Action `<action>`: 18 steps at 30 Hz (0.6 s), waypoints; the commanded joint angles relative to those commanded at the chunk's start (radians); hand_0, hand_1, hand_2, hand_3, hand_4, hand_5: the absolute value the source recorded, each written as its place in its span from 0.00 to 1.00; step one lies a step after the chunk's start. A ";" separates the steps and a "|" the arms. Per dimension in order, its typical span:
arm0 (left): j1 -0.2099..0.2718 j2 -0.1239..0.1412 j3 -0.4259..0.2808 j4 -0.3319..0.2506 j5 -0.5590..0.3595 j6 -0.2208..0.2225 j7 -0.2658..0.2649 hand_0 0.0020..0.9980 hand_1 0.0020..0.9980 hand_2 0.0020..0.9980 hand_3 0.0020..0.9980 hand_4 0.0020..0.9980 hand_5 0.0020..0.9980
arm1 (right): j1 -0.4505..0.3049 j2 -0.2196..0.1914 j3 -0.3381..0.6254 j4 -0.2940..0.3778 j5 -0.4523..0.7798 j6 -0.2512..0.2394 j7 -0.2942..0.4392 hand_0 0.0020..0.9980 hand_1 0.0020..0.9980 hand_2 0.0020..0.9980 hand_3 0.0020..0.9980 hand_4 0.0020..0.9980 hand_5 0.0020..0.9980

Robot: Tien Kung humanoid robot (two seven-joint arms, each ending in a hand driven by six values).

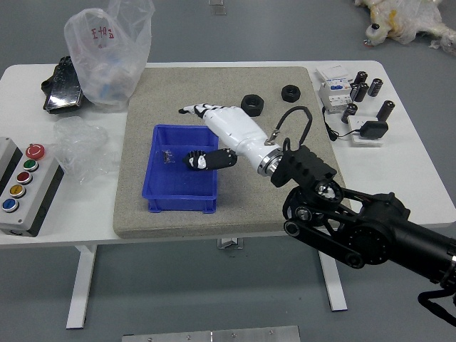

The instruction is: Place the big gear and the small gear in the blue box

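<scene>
Release step at blue box [178, 194], I judge.
Right robot hand [206, 135] wide; dark piece [191, 159] at its thumb, likely big gear; metallic piece [168, 157] inside, maybe small gear. Next I draw clear, check both.

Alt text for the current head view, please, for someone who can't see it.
The robot's right hand, fingers spread, is over the right side of the blue box; a small metallic piece lies inside, and a dark shape at the thumb's tip is unclear. Two black nut-like rings sit beyond on the mat, a push-button panel at left.
</scene>
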 joint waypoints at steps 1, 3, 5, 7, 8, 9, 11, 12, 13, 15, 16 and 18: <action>0.001 0.000 -0.001 0.000 0.001 0.000 0.000 0.67 0.59 0.57 0.65 0.73 0.37 | -0.005 -0.014 0.023 -0.015 -0.001 0.000 -0.003 0.35 0.69 0.75 0.79 0.84 0.32; 0.002 0.001 -0.003 0.000 0.002 0.000 0.001 0.67 0.59 0.57 0.65 0.73 0.37 | -0.016 -0.042 0.060 -0.056 0.001 0.003 -0.007 0.35 0.69 0.75 0.79 0.84 0.32; 0.002 0.002 -0.003 0.001 0.002 0.001 0.000 0.67 0.59 0.57 0.65 0.73 0.37 | -0.027 -0.055 0.062 -0.093 0.004 0.007 -0.009 0.35 0.69 0.75 0.79 0.84 0.32; 0.001 0.002 0.000 0.001 -0.001 0.001 -0.001 0.67 0.59 0.57 0.65 0.73 0.37 | -0.038 -0.057 0.046 -0.130 0.010 0.010 -0.009 0.34 0.68 0.74 0.78 0.83 0.31; 0.000 0.002 0.002 0.001 -0.003 0.002 -0.002 0.67 0.59 0.57 0.65 0.73 0.37 | -0.042 -0.056 0.038 -0.146 0.014 0.010 -0.008 0.34 0.68 0.74 0.78 0.83 0.31; -0.001 0.001 0.003 0.001 -0.003 0.002 -0.002 0.67 0.59 0.57 0.65 0.73 0.37 | -0.044 -0.053 0.026 -0.163 0.019 0.012 -0.007 0.34 0.68 0.74 0.78 0.83 0.31; -0.002 0.000 0.005 0.001 -0.005 0.002 -0.003 0.67 0.59 0.57 0.65 0.73 0.37 | -0.048 -0.046 0.001 -0.197 0.033 0.015 -0.005 0.34 0.68 0.74 0.78 0.83 0.31; -0.002 0.000 0.005 0.001 -0.005 0.002 -0.003 0.67 0.59 0.57 0.65 0.73 0.37 | -0.049 -0.043 -0.011 -0.209 0.039 0.016 -0.005 0.33 0.67 0.72 0.77 0.83 0.31; -0.003 0.000 0.006 0.001 -0.006 0.002 -0.004 0.67 0.59 0.57 0.65 0.73 0.37 | -0.049 -0.041 -0.018 -0.216 0.043 0.017 -0.005 0.33 0.67 0.72 0.77 0.83 0.31; -0.003 0.001 0.004 0.001 -0.003 0.001 -0.004 0.67 0.59 0.57 0.65 0.73 0.37 | -0.044 -0.035 -0.042 -0.236 0.055 0.018 -0.003 0.33 0.67 0.72 0.77 0.83 0.31; -0.003 0.001 0.004 0.001 -0.003 0.001 -0.004 0.67 0.59 0.57 0.65 0.73 0.37 | -0.042 -0.033 -0.052 -0.244 0.060 0.019 -0.002 0.33 0.67 0.72 0.77 0.83 0.31; -0.003 0.001 0.005 0.001 -0.003 0.001 -0.004 0.67 0.59 0.57 0.65 0.73 0.37 | -0.036 -0.029 -0.069 -0.259 0.067 0.019 -0.001 0.32 0.65 0.70 0.76 0.84 0.31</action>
